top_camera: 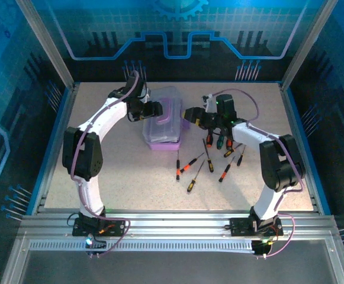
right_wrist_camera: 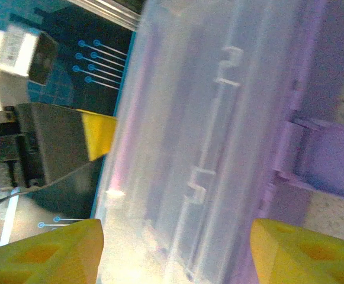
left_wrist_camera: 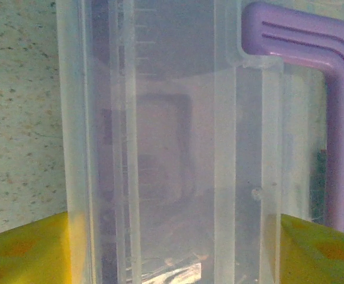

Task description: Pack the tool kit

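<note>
The tool kit's purple case (top_camera: 163, 144) stands mid-table with its clear lid (top_camera: 158, 124) and purple handle (top_camera: 170, 111) on top. My left gripper (top_camera: 157, 110) reaches in from the left. In the left wrist view its yellow fingertips (left_wrist_camera: 23, 251) press the two edges of the clear lid (left_wrist_camera: 172, 148), with the handle (left_wrist_camera: 337, 118) at the right. My right gripper (top_camera: 187, 115) is at the case's right side. Its yellow fingertips (right_wrist_camera: 41, 254) stand close by that side of the case (right_wrist_camera: 207, 148), open. Several screwdrivers (top_camera: 190, 163) lie loose on the table right of the case.
The screwdrivers are scattered under and in front of my right arm (top_camera: 266, 148). Blue rails (top_camera: 296, 136) and aluminium posts fence the speckled table (top_camera: 124, 177). The left arm (top_camera: 95, 130) arches over the table's left part.
</note>
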Motion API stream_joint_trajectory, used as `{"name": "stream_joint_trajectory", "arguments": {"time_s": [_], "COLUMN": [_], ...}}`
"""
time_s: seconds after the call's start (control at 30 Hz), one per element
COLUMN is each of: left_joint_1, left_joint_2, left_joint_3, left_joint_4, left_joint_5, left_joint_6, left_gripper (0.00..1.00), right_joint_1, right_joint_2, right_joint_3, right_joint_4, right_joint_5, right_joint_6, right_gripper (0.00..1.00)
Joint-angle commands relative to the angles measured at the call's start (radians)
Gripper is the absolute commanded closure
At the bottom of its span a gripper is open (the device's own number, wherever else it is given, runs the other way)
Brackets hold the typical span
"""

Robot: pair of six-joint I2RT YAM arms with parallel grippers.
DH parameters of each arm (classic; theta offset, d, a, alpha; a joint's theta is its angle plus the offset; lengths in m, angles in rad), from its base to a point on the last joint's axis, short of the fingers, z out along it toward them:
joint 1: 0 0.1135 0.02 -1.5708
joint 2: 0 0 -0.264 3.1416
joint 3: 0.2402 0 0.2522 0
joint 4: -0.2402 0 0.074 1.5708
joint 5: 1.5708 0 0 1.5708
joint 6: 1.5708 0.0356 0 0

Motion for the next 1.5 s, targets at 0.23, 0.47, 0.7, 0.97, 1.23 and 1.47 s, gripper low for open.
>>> {"name": "stream_joint_trajectory", "arguments": {"time_s": [0.23,0.47,0.7,0.97,1.23,1.47], "left_joint_1": [0.077,0.089,0.089,0.090,0.141,0.201], "left_joint_2": [-0.051,-0.069,-0.107,-0.163,-0.171,-0.284], "left_joint_3": [-0.131,-0.190,-0.239,-0.228,-0.215,-0.430], "left_joint_4": [0.199,0.280,0.323,0.314,0.282,0.411], "left_joint_5": [0.294,0.324,0.366,0.383,0.334,0.312], "left_joint_6": [-0.095,-0.139,-0.163,-0.153,-0.170,-0.319], "left_gripper": [0.50,0.50,0.42,0.15,0.01,0.01], "right_joint_1": [0.071,0.085,0.097,0.105,0.112,0.134], "right_joint_2": [0.069,0.133,0.135,0.138,0.138,0.152], "right_joint_3": [0.189,0.234,0.250,0.294,0.315,0.402], "right_joint_4": [-0.202,-0.158,-0.108,-0.149,-0.158,-0.271], "right_joint_5": [0.001,-0.064,-0.089,-0.080,-0.084,-0.089], "right_joint_6": [-0.087,-0.033,0.007,-0.006,-0.005,-0.087], "right_gripper": [0.32,0.32,0.39,0.40,0.41,0.41]}}
